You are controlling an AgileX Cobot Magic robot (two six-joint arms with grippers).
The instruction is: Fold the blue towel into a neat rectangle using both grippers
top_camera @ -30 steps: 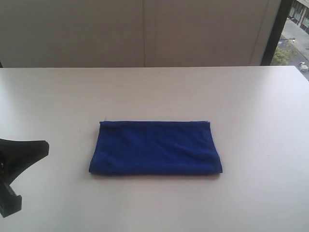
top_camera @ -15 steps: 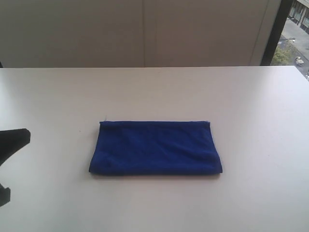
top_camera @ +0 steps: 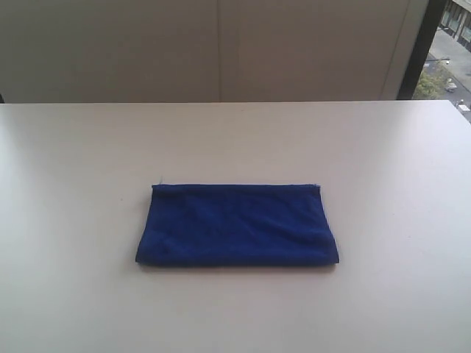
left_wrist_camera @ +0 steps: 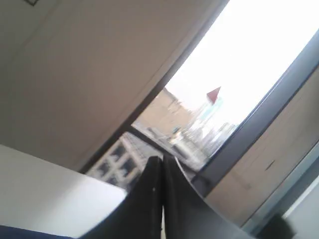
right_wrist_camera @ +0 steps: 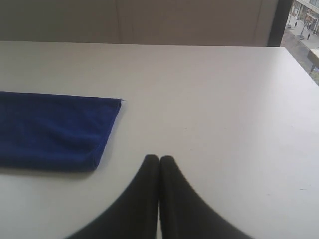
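Note:
The blue towel point(top_camera: 237, 224) lies folded into a flat rectangle in the middle of the white table point(top_camera: 235, 140). Neither arm shows in the exterior view. My right gripper point(right_wrist_camera: 159, 158) is shut with nothing in it, hovering over bare table beside the blue towel point(right_wrist_camera: 52, 130), apart from its near corner. My left gripper point(left_wrist_camera: 162, 158) is shut and empty, tilted up toward the window; only a sliver of blue shows at that view's lower corner point(left_wrist_camera: 20, 233).
A beige wall panel point(top_camera: 221, 48) runs behind the table's far edge. A dark window frame point(top_camera: 416, 48) stands at the back right with a street outside. Bare tabletop surrounds the towel on all sides.
The left arm has pulled back out of the exterior view past the left edge. The towel has stayed where it was.

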